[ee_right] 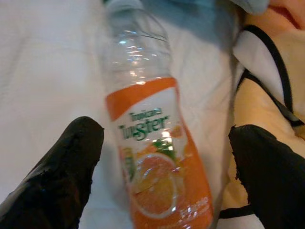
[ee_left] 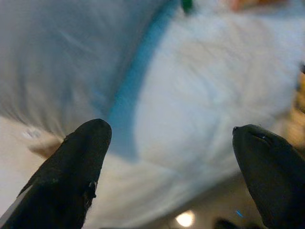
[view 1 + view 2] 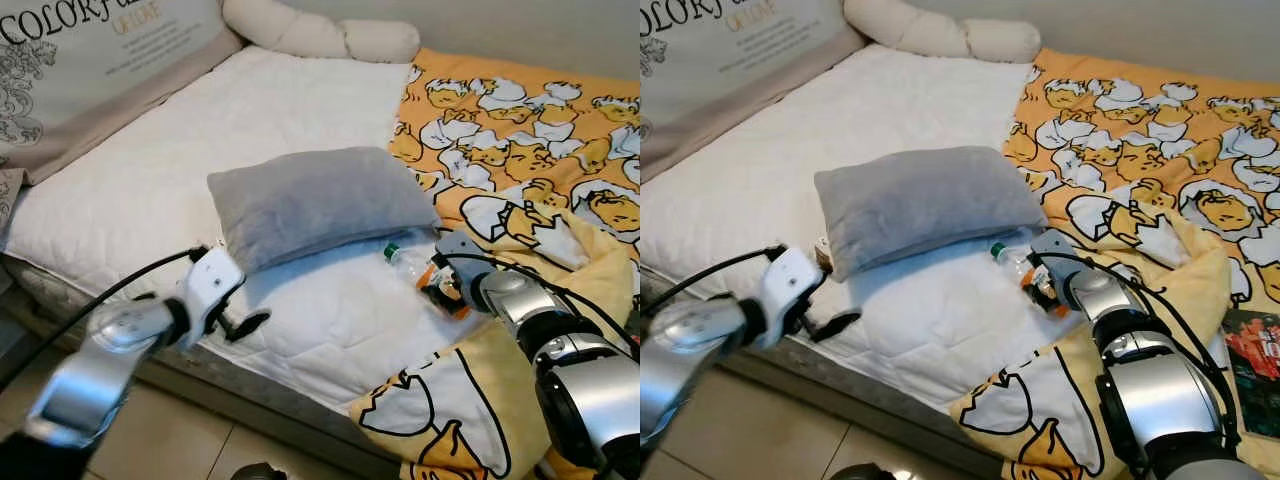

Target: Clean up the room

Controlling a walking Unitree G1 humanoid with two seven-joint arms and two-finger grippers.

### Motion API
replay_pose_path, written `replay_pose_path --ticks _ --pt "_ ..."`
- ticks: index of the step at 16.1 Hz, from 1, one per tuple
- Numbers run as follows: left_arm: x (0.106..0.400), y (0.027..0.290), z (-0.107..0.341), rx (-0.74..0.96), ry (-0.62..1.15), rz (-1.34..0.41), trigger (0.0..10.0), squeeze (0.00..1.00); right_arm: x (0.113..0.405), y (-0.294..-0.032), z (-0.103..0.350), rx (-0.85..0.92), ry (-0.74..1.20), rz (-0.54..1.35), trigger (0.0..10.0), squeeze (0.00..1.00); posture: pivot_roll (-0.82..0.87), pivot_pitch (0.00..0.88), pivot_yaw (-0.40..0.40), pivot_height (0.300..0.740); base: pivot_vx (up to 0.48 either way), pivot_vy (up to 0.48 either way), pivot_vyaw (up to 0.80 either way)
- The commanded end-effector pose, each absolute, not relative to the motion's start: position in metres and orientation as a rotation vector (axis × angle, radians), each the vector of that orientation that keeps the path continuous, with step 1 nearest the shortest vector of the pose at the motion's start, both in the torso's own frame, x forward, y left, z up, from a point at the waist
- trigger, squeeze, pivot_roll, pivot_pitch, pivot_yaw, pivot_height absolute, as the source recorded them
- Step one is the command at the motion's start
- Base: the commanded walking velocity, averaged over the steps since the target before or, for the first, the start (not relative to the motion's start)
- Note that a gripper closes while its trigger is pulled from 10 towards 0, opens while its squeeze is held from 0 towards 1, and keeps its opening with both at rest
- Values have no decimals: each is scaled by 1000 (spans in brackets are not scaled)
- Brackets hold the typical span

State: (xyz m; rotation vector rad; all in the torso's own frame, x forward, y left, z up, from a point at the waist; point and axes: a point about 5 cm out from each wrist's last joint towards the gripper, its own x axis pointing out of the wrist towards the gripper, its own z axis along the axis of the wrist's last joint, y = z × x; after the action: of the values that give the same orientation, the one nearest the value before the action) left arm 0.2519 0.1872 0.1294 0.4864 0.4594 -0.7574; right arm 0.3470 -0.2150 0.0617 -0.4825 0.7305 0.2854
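A clear plastic bottle with an orange label and a green cap lies on the white mattress, between the grey pillow and the yellow duck-print blanket. My right gripper is open, low over the bottle, with one black finger on each side of its label. I cannot tell if the fingers touch it. My left gripper is open and holds nothing. It hovers at the bed's front edge, just below the pillow's near corner.
A printed headboard cushion and a long cream bolster lie at the bed's far end. The blanket hangs over the front right corner. A red printed item lies at the right. Tiled floor runs along the bed.
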Motion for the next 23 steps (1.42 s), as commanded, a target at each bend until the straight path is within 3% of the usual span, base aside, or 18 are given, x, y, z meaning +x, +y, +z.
replay_pose_path --ticks 1,6,8,9,11,12,19,22,23 --pt "246 192 134 467 494 -771 10000 0 349 -220 66 -483 715 236 10000 0 153 39 43 740 0 0 0" --pt "233 192 143 466 535 -828 10000 0 337 -234 53 -483 774 158 10000 0 204 89 64 740 0 0 0" --pt "230 193 144 466 550 -842 10000 0 328 -238 42 -486 823 152 9098 0 207 99 66 740 0 0 0" --pt "229 193 145 465 555 -843 10000 0 325 -240 39 -493 844 150 4941 0 208 104 64 740 0 0 0" --pt "227 191 145 456 559 -845 10000 0 319 -244 34 -499 885 140 1294 0 209 105 61 740 0 0 0" --pt "227 191 145 455 559 -845 10000 0 318 -245 33 -496 892 138 0 0 209 105 61 740 0 0 0" --pt "227 186 144 444 551 -852 10000 0 321 -240 34 -449 867 131 0 0 201 94 53 740 0 0 0" --pt "232 183 141 452 483 -814 10000 0 327 -240 41 -429 828 124 0 0 164 41 43 740 0 0 0" --pt "235 179 141 399 424 -751 10000 67 330 -241 46 -347 794 97 0 0 141 9 37 740 0 0 0"
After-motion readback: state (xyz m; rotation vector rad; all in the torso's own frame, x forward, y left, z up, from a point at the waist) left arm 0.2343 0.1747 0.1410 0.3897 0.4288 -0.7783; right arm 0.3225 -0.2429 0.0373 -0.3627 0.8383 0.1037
